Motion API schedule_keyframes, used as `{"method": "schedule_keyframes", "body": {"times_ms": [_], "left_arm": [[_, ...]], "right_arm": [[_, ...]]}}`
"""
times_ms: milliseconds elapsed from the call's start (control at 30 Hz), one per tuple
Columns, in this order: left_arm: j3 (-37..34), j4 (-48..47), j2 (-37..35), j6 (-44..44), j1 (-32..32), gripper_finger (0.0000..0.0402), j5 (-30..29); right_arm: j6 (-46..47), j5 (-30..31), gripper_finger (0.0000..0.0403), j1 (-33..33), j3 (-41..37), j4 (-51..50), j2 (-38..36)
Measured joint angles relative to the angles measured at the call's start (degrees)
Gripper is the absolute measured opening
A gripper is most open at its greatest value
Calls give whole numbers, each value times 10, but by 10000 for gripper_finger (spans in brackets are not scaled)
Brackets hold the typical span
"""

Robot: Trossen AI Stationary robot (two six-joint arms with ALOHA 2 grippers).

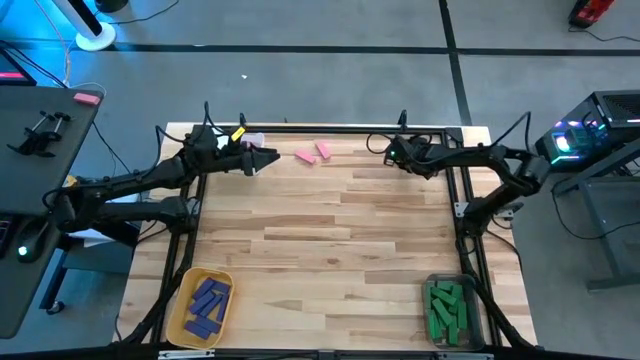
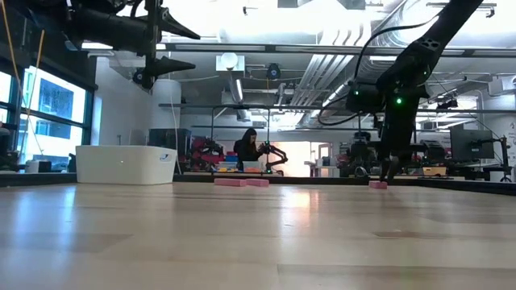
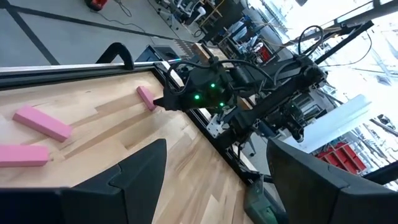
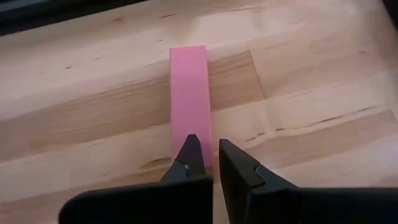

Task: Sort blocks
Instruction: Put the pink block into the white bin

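Down at a pink block point(image 4: 189, 93) at the counter's point(image 1: 330, 250) far right, your right end effector point(image 4: 208, 158) has its fingers pinched shut at the block's near end. Your left end effector point(image 3: 211, 174) hangs wide above the far left, with two more pink blocks point(image 1: 313, 153) lying just beyond it. You'll find blue blocks point(image 1: 207, 303) in the yellow bin point(image 1: 180, 315) and green blocks point(image 1: 446, 310) in the near-right bin point(image 1: 432, 284).

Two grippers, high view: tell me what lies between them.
Two pink blocks lie on the table between the left gripper and right gripper; high view shows it.
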Motion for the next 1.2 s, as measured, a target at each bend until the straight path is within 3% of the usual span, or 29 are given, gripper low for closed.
{"method": "schedule_keyframes", "body": {"times_ms": [167,400,633,867,1033,1200], "left_arm": [[0,0,0,0,0,264,0],[0,0,0,7,0,264,-2],[0,-5,0,11,0,264,-3],[0,-7,1,18,0,264,-3],[0,-9,1,20,0,264,-3],[0,-12,1,21,0,264,-3]], "right_arm": [[-80,-63,0,13,0,37,0],[-126,-166,0,120,-2,119,3],[-71,-165,0,242,-2,206,26],[-66,-172,0,300,3,332,72],[-101,-172,0,288,36,293,31],[-74,-164,0,246,66,155,-1]]}}
